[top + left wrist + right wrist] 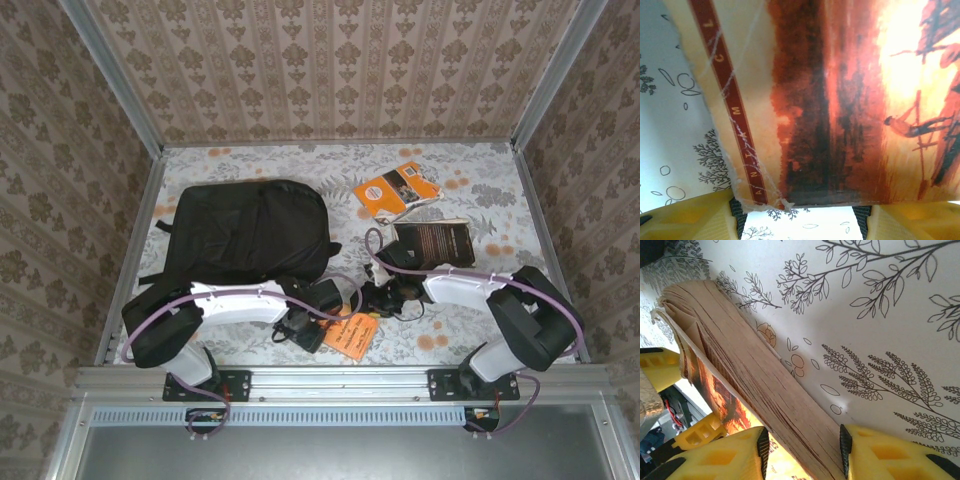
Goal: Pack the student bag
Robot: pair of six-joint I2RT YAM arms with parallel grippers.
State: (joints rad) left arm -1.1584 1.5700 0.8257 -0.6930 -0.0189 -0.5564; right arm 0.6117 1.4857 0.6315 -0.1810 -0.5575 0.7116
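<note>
From where I stand, the student bag [245, 235] lies flat on the left half of the flowered table [300, 160]. It is black and rounded, closed as far as I can see, with a strap trailing off its left side. Its near edge sits just beyond the left arm, which reaches across in front of it towards the middle.

The left pincer [800, 222] is down at a worn orange book [350, 338] near the front edge, between the two arms. Its yellow fingers [695, 217] stand well apart, with cloth showing between them. The book's cover, with a red stripe and a frayed, threadbare edge, faces them just past the tips. This pincer looks released and grips nothing that I can make out.

The right pincer [802, 450] comes at the same book from the other side. The block of pages runs straight between its black pads [763, 447], but the pads have yet to close on it, so it is not grasping the book yet.

Further right and back, a second orange book [397, 190] lies open-faced on the cloth. A dark book [435, 240] lies just nearer than it, beside the right arm. Both are well apart from the bag.
</note>
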